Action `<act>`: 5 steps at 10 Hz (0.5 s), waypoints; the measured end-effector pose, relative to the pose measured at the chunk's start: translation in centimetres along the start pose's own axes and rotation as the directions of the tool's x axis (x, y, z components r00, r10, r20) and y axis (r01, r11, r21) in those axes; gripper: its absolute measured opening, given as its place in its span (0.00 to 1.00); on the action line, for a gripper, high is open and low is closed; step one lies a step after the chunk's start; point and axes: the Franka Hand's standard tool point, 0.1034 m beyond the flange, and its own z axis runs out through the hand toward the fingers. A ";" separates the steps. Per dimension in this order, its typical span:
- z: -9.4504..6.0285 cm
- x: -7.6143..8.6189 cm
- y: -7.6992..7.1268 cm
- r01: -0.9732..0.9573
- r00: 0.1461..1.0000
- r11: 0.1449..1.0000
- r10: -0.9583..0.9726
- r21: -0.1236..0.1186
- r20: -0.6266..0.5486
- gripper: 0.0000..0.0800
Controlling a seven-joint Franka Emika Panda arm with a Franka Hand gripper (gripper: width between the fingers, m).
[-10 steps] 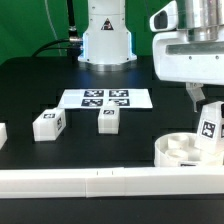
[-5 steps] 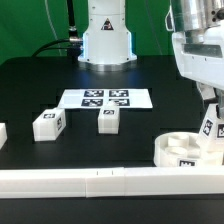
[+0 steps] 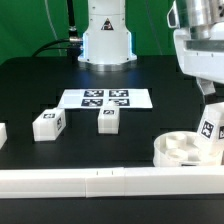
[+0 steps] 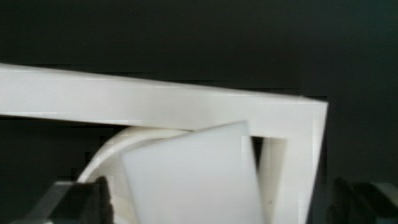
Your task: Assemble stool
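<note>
Open go the jaws on the leg (image 3: 210, 130), gripper a little higher than a second ago; arm now further toward the exterior view's right.
Gripper (image 3: 207, 100) sits just above it; jaws no longer grip. Check it's upright and bottomed out before you lift straight. Black counter (image 3: 40, 85), two spare legs (image 3: 47, 123) near marker board (image 3: 105, 98), green backdrop (image 3: 45, 20).

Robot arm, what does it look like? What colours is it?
The arm is shiny white, made of chunky rounded shells with dark seams where the parts join. A black cable runs up beside its base. Its gripper has thin grey fingers. A triangular warning sticker can be made out on its base.
</note>
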 end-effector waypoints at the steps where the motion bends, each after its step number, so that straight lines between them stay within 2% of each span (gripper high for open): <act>1: 0.2 0.1 0.1 0.017 1.000 1.000 -0.017 -0.003 0.000 0.80; 4: 0.2 0.1 0.1 0.256 0.967 0.967 -0.256 -0.005 0.000 0.81; 5: 0.2 0.0 0.2 0.405 0.915 0.914 -0.405 -0.023 0.007 0.81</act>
